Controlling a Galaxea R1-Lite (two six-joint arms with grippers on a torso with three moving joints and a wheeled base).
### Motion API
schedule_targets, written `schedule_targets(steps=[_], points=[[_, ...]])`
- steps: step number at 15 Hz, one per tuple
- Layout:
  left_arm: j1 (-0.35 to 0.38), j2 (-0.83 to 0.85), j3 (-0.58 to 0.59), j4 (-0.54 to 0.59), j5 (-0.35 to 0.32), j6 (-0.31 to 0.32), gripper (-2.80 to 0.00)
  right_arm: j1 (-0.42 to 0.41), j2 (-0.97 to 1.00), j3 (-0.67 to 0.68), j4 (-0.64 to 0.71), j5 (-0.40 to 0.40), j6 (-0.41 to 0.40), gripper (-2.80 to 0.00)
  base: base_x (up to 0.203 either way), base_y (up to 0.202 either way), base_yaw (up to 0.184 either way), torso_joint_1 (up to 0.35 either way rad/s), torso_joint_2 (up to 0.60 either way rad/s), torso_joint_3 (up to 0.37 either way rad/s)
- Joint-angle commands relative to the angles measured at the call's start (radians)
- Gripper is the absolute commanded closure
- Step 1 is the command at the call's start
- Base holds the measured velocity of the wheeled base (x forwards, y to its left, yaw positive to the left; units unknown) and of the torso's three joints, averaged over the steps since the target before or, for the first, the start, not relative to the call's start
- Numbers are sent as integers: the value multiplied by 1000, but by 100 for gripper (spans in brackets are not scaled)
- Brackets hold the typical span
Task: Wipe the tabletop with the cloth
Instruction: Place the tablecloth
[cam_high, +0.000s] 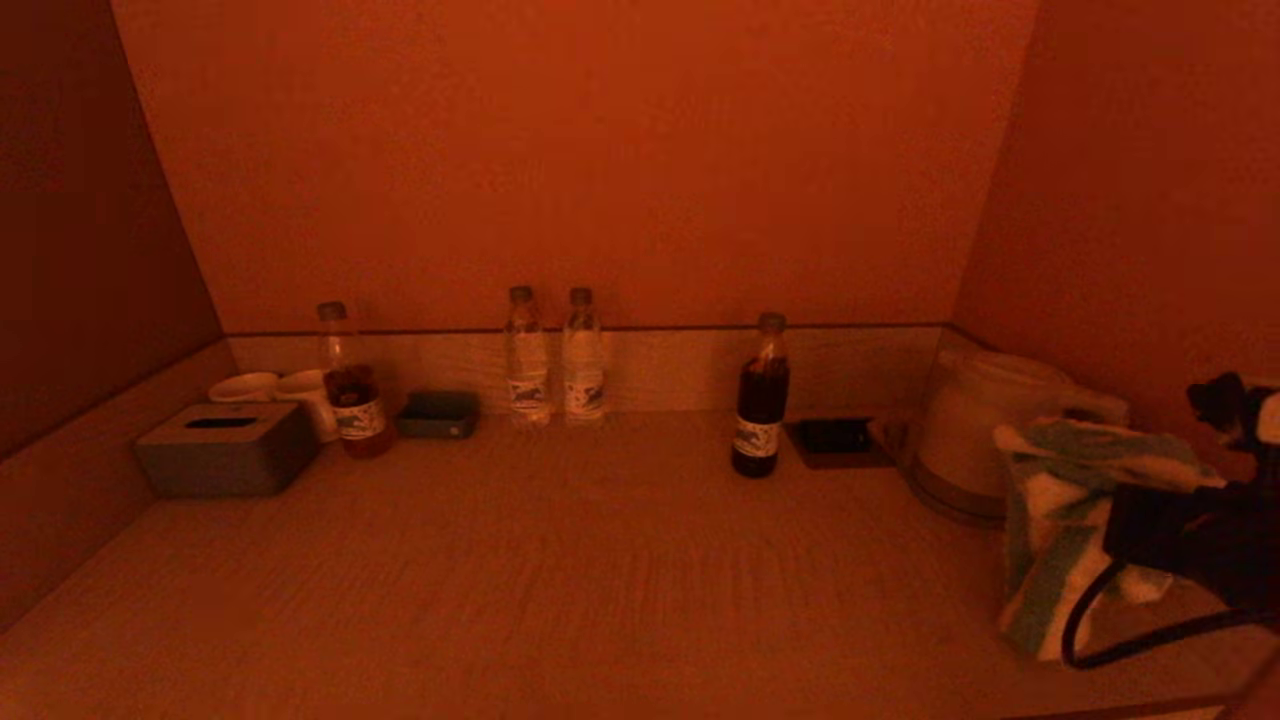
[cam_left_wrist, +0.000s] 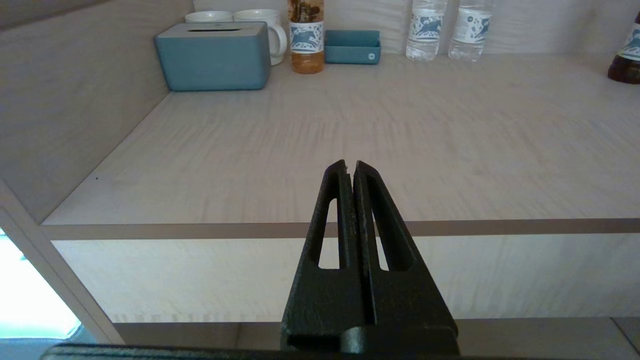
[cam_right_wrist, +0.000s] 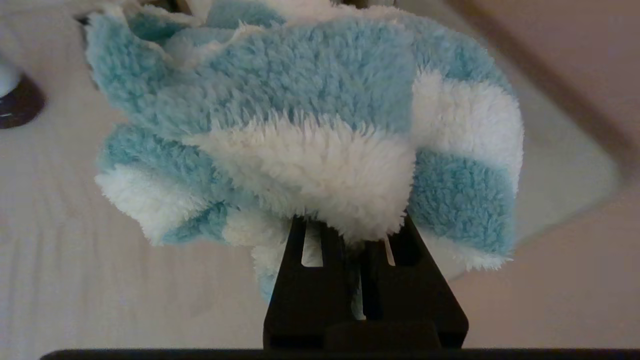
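A fluffy blue-and-white cloth (cam_high: 1060, 510) hangs at the right end of the wooden tabletop (cam_high: 560, 570), held up by my right gripper (cam_high: 1120, 520). In the right wrist view the cloth (cam_right_wrist: 310, 125) bunches over the shut black fingers (cam_right_wrist: 395, 255), which pinch its folds; my right gripper (cam_right_wrist: 352, 227) has its tips hidden in the pile. The cloth's lower end hangs close to the tabletop; contact is unclear. My left gripper (cam_left_wrist: 350, 167) is shut and empty, parked in front of the table's front edge, out of the head view.
Along the back wall stand a tissue box (cam_high: 225, 450), two mugs (cam_high: 280, 392), a tea bottle (cam_high: 350, 385), a small tray (cam_high: 438, 413), two water bottles (cam_high: 553, 358), a dark bottle (cam_high: 762, 400), a black coaster (cam_high: 835, 440) and a white kettle (cam_high: 975, 425) just behind the cloth.
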Motion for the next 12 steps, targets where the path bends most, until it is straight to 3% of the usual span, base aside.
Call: schedule_targets(steps=[1, 12], points=[[0, 0, 0, -1, 0, 0, 0, -11, 70, -19, -2, 0, 18, 0, 0, 0, 0, 0, 0, 0], [0, 0, 0, -1, 0, 0, 0, -14, 115, -33, -3, 0, 21, 0, 0, 0, 0, 0, 0, 0]])
